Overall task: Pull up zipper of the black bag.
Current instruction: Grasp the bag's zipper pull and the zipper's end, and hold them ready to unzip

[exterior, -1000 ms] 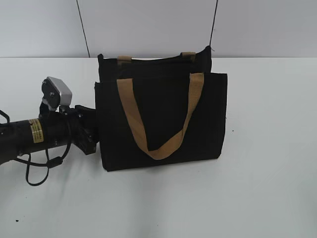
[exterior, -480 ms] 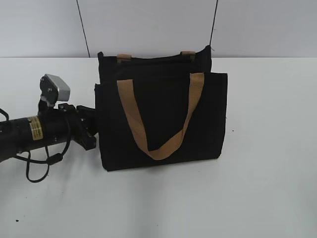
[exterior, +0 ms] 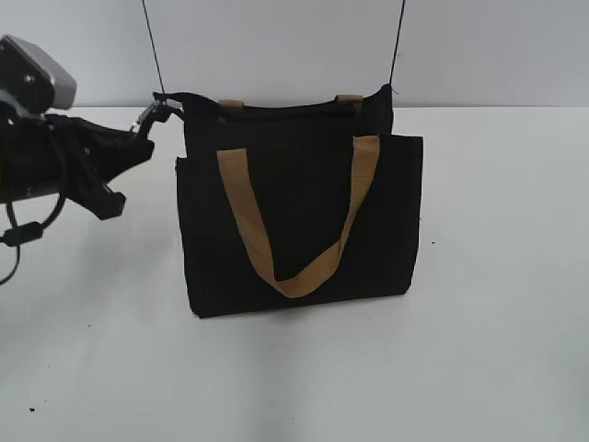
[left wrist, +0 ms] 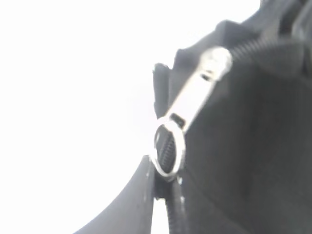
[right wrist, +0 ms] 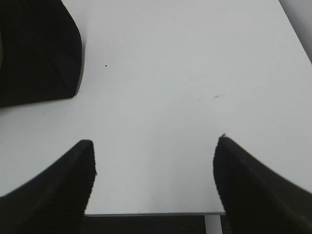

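Exterior view: the black bag (exterior: 299,221) stands upright on the white table (exterior: 497,350), and the left gripper (exterior: 143,129) reaches its top left corner, fingertips pinched shut on the black fabric end of the zipper, whose silver ring (left wrist: 168,151) sits right at the fingertips. The right gripper (right wrist: 153,170) hovers spread wide over bare table beside the bag, holding nothing.

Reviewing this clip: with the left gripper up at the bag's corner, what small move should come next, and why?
Probably a short, steady pull of the zipper's end up and left, away from the bag, to draw it taut. The left gripper seems pinched on the zipper's fabric end at the black bag's top left corner; the right gripper hangs open, clear of it.
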You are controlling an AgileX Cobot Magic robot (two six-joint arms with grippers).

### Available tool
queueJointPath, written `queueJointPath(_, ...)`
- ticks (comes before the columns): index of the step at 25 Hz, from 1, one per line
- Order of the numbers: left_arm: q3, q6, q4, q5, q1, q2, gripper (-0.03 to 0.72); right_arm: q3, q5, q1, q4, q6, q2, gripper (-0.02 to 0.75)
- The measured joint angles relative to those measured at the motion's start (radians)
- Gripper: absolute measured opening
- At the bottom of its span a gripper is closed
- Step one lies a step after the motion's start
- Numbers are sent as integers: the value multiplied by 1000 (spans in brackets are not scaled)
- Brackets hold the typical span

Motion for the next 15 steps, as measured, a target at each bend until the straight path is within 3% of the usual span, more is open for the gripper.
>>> queueJointPath(8, 2, 0, -5, 131, 0, -283, 34, 0, 0, 0, 0, 0, 0, 577)
queueJointPath(15, 2, -17, -1, 140, -3, -361, 33, 0, 0, 0, 0, 0, 0, 577)
